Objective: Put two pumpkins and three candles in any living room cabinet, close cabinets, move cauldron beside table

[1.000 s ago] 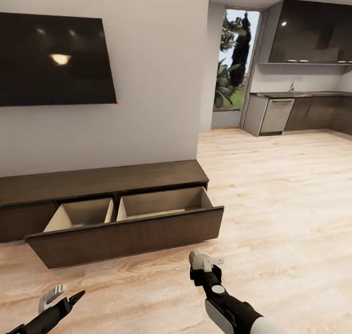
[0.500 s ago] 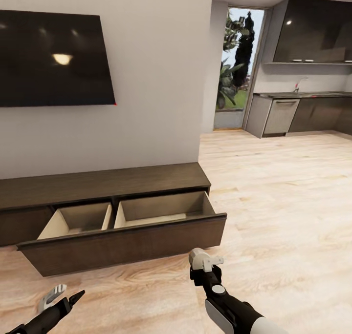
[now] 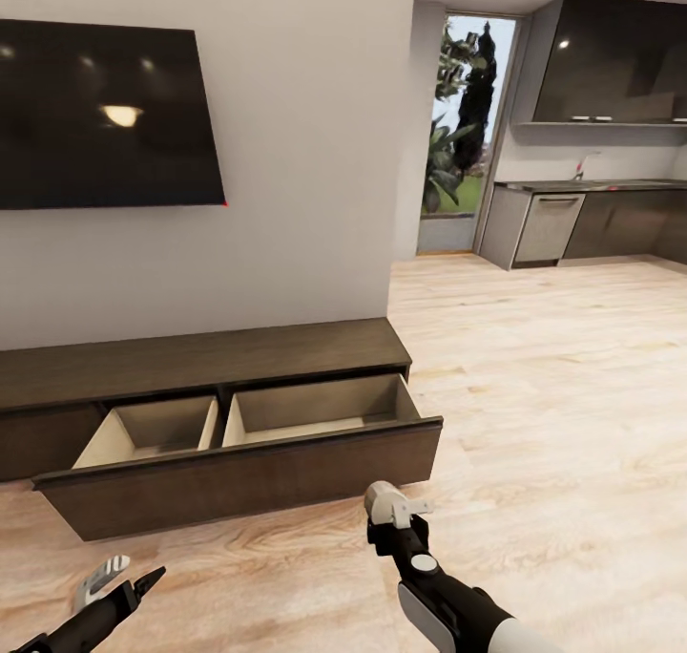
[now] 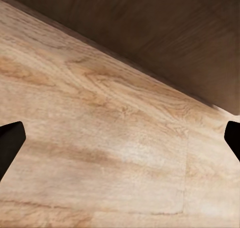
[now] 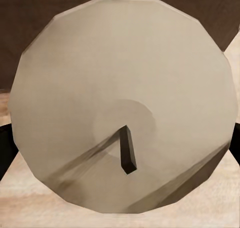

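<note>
1 candle (image 5: pixel 122 105), pale with a dark wick, is held in the right claw (image 3: pixel 386 507), closed around it. The cabinet (image 3: pixel 239 424) drawer lies open just ahead; the candle should be carried over its front and released low. The left claw (image 3: pixel 114 581) hangs spread, empty.

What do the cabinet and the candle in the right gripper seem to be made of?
The cabinet: dark-brown wood or veneer, matte, with faint grain on its top and drawer front; the drawer insides look pale beige and plain. The candle: probably wax, dull beige-grey, a faceted cylinder with a short dark wick, held in the right gripper.
</note>
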